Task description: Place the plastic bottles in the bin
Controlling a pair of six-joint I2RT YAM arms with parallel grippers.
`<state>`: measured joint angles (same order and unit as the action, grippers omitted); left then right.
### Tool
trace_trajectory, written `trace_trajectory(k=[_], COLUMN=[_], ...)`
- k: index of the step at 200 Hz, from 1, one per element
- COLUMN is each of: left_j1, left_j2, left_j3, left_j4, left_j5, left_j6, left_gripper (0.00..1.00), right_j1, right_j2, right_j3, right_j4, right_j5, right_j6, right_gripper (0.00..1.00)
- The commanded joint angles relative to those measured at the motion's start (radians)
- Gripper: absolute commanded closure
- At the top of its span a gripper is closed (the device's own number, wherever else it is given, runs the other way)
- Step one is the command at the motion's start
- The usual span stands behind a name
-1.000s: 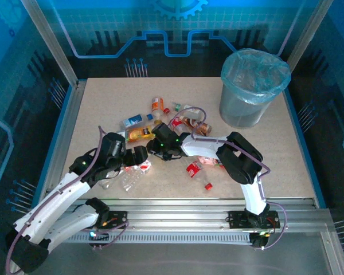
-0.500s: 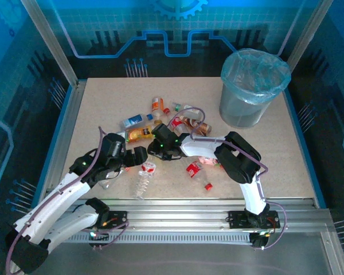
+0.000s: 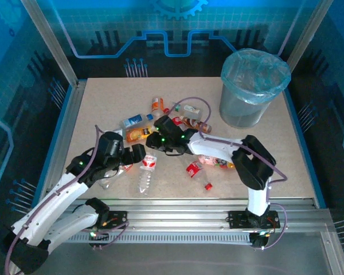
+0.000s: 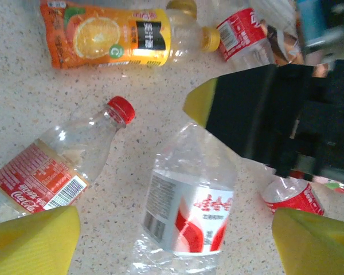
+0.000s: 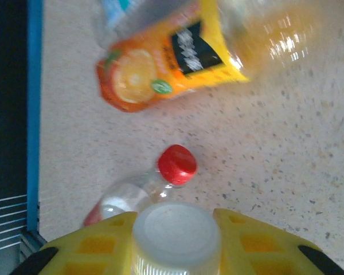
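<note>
Right wrist view: my right gripper (image 5: 176,230) clamps the white cap (image 5: 176,226) of a clear bottle (image 4: 186,212) being lifted off the table (image 5: 286,143); my left gripper (image 4: 178,235) hangs wide open.

The bin (image 3: 241,112) stands at the table's (image 3: 103,103) far right corner. The bottles (image 3: 139,133) lie scattered mid-table, left of the bin and nearer; a Coca-Cola bottle (image 3: 144,176) lies at their near left.
</note>
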<state>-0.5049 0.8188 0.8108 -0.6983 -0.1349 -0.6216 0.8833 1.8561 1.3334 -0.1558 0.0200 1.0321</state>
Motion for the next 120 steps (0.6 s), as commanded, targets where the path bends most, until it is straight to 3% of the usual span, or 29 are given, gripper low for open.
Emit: trace_trajectory(k=[1, 55, 120], left_j1=[0.009, 0.009, -0.033], left_j2=[-0.018, 0.017, 0.264], left_j3=[0.08, 0.243, 0.49], left_j4=[-0.038, 0.003, 0.241], left_j5=[-0.026, -0.026, 0.109], left_j6=[0.021, 0.113, 0.24], left_gripper=[0.12, 0.16, 0.21], right_j1=[0.014, -0.011, -0.222], right_j2=[-0.085, -0.151, -0.125], right_j3=[0.082, 0.392, 0.729], right_j4=[-0.069, -0.288, -0.357], right_j5=[0.064, 0.251, 0.436], right_j6=[-0.152, -0.559, -0.959], right_gripper=[1.0, 1.0, 1.0])
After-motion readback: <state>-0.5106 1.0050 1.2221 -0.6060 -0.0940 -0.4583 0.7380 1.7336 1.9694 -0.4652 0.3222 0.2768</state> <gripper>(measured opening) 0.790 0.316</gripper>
